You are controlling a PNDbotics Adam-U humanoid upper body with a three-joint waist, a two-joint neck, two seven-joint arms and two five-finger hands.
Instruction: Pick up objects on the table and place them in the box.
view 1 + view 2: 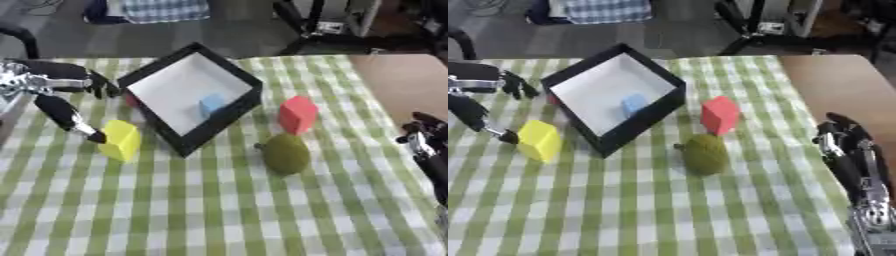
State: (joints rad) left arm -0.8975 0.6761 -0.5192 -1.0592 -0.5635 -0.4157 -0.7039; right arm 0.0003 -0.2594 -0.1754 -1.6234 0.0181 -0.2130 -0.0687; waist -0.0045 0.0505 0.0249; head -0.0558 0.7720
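A black-rimmed box (219, 117) with a white inside sits at the table's middle left, and a pale blue object (211, 104) lies in it. A yellow block (121, 140) stands left of the box. My left hand (61, 95) hovers just left of the yellow block, fingers spread, with one fingertip (94, 135) touching the block's side. A red block (297, 114) stands right of the box, and an olive-green rounded object (285, 153) lies in front of it. Something red (131, 100) peeks out behind the box's left wall. My right hand (846, 145) hovers open at the right edge.
A green-and-white checked cloth (219, 210) covers the table. Bare brown tabletop (833, 85) shows at the right. Chair legs and a checked bag stand on the floor beyond the far edge.
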